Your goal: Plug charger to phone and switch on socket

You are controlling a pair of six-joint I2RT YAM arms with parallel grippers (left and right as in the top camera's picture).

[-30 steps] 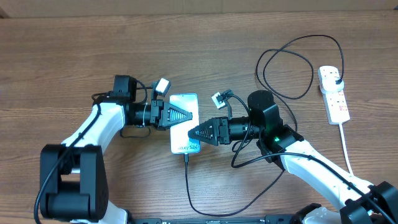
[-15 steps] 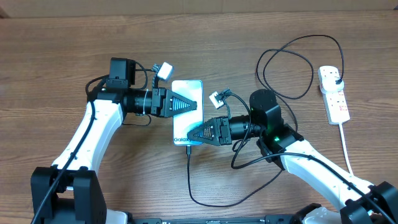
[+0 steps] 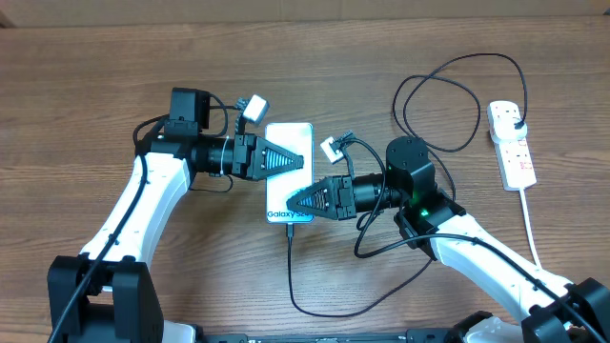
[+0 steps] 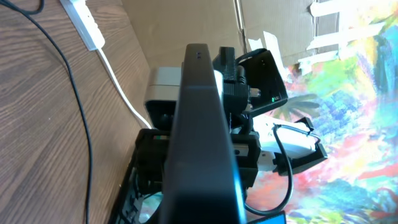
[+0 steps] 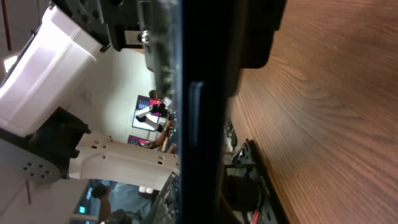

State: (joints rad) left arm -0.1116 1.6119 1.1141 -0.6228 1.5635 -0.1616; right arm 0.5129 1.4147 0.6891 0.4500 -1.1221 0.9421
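Robotics lab, looks like a data-collection station rather than a home or office. Evidence:
- two white-and-black robot arms, left arm (image 3: 143,195) and right arm (image 3: 477,243), bolted at the near edge of one wood-grain tabletop (image 3: 95,86)
- small camera (image 3: 250,106) with its own lead strapped on at the left wrist
- plain cardboard (image 4: 186,25) as a makeshift wall behind the tabletop, white tape strips (image 4: 336,7) stuck on it
- loud multicolour backdrop (image 4: 348,93) next to the cardboard
- power strip (image 3: 511,143) lying loose on the tabletop
- right wrist view: room behind is blurred, bright screens or posters (image 5: 144,121), can't tell which
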